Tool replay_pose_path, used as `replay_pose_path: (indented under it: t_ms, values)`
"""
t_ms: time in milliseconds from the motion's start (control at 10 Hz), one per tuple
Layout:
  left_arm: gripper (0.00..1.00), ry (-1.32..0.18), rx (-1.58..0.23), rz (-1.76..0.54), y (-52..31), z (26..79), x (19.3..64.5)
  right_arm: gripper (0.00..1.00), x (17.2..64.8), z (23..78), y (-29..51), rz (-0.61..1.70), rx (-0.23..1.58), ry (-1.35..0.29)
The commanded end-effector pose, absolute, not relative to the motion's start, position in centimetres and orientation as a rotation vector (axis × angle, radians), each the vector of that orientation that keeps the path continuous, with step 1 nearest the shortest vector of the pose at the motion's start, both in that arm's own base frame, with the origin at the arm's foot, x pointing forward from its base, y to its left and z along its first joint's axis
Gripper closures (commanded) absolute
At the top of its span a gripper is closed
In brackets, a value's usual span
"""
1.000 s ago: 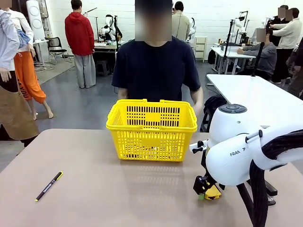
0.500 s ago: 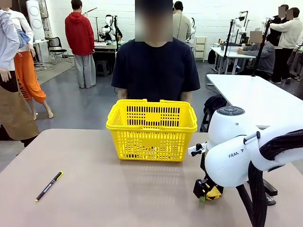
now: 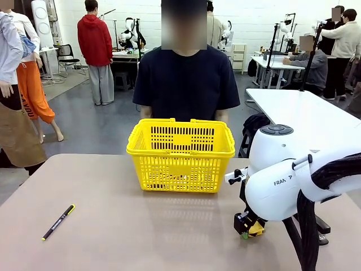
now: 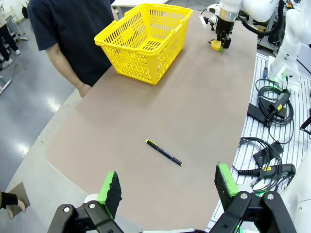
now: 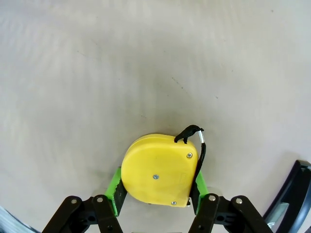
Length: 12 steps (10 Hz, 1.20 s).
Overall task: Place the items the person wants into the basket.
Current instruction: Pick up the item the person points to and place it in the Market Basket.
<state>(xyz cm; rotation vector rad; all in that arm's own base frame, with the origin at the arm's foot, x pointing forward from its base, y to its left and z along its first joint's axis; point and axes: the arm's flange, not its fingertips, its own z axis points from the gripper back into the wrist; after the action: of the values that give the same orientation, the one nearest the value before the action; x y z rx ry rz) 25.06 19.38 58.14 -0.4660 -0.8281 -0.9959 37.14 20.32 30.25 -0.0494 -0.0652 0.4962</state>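
Right end effector (image 5: 158, 201) clamped on the round yellow tape measure (image 5: 158, 170), low over the worktop (image 3: 141, 226) beside the basket (image 3: 180, 155). Left end effector (image 4: 169, 187) fingers apart, holding nothing.

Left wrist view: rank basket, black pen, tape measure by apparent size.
1. Basket, by far the largest.
2. Black pen, long but thin.
3. Tape measure, smallest. It sits farther from the camera than the pen, so that order is unsure.
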Motion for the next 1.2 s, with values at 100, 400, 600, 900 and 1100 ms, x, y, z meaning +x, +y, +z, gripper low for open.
replay_pose_path:
  t_ms: [100, 400, 600, 900, 1100]
  values:
    - [0.0, -0.847, -0.474, -1.011, 19.6, 58.2, 25.1, 1.0, 34.4, 35.4, 18.7, 0.508, -0.047, -0.1]
    - [0.0, -0.847, -0.474, -1.011, 19.6, 58.2, 25.1, 1.0, 32.5, 50.3, 17.4, 0.497, 0.009, -0.114]
    - [0.0, -0.847, -0.474, -1.011, 19.6, 58.2, 25.1, 1.0, 31.0, 59.7, 17.7, 0.473, 0.008, -0.07]
    - [0.0, -0.847, -0.474, -1.011, 19.6, 58.2, 25.1, 1.0, 29.6, 65.2, 17.8, 0.435, -0.023, -0.115]
    - [0.0, -0.847, -0.474, -1.011, 19.6, 58.2, 25.1, 1.0, 27.8, 64.7, 16.8, 0.473, -0.003, -0.118]
